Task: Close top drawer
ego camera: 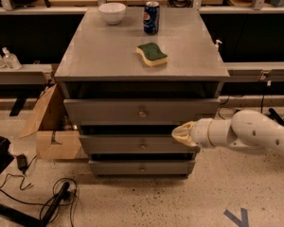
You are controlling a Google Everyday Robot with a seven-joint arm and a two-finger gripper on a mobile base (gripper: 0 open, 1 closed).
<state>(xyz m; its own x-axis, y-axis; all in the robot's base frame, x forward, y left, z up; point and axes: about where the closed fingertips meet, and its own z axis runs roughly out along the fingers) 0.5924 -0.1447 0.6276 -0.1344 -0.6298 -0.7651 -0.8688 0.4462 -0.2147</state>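
The top drawer is a wide grey front with a small metal knob at its centre. It stands pulled out a little from the grey cabinet, with a dark gap above it under the cabinet top. My gripper is at the end of the white arm coming in from the right. Its cream tip sits just below the top drawer's lower edge, right of the knob, in front of the middle drawer.
On the cabinet top stand a white bowl, a blue soda can and a green-and-yellow sponge. A bottom drawer sits below. A cardboard box stands left of the cabinet; cables lie on the floor.
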